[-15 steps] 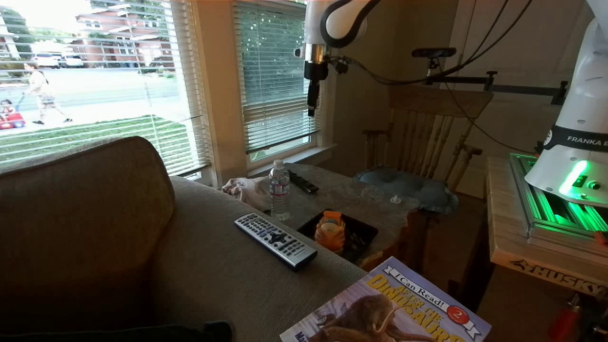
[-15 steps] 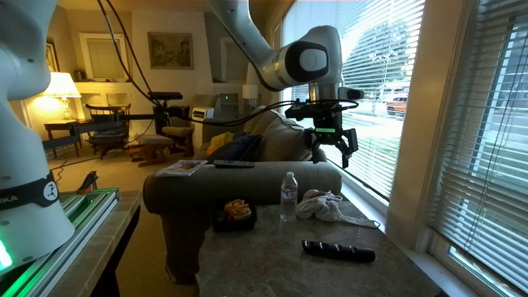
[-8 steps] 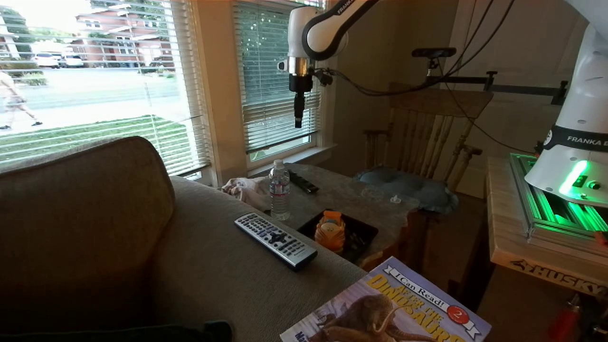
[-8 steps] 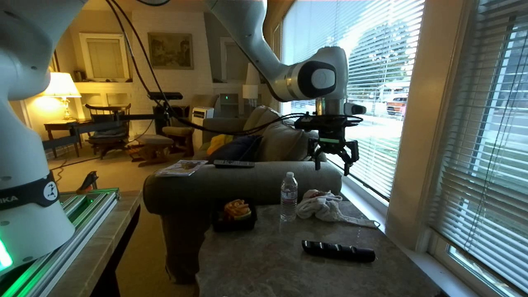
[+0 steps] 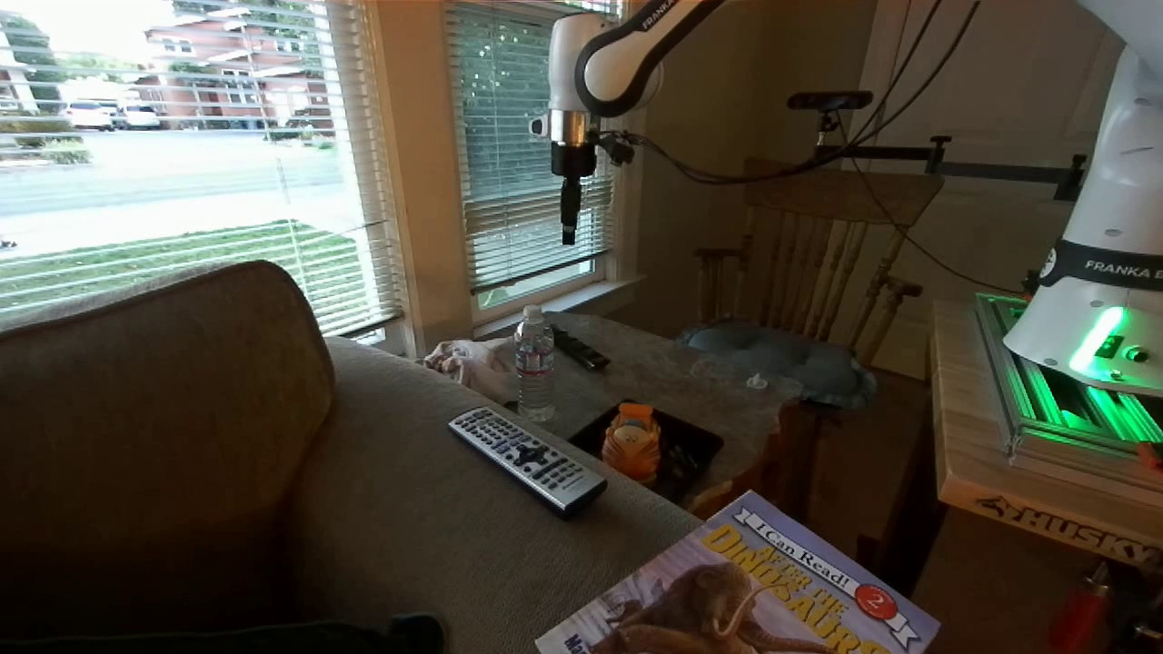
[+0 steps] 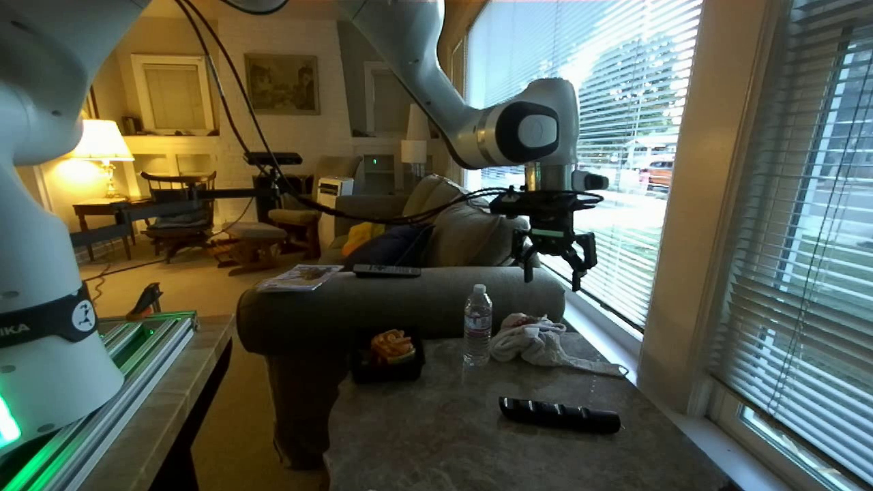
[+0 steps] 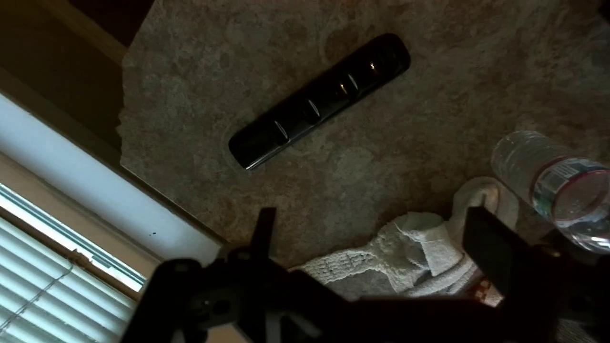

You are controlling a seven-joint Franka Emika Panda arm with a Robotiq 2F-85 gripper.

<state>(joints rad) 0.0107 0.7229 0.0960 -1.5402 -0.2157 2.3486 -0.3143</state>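
White cloth (image 6: pixel 530 343) | crumpled on tabletop (image 6: pixel 436 436) beside clear bottle (image 6: pixel 477 329) | fingers (image 7: pixel 491 252) parted wide above it

The tabletop (image 6: pixel 423 443) is mottled grey-brown; the cloth (image 6: pixel 528 343) near its window-side edge is mostly white; the long object (image 6: pixel 559 416) and the gripper (image 6: pixel 552 281) are black.

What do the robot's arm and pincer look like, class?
The arm is white and rounded, with a dark band lettered FRANKA and a glowing green strip. Black cables loop from it. The pincer is black, with two angular, jointed fingers.
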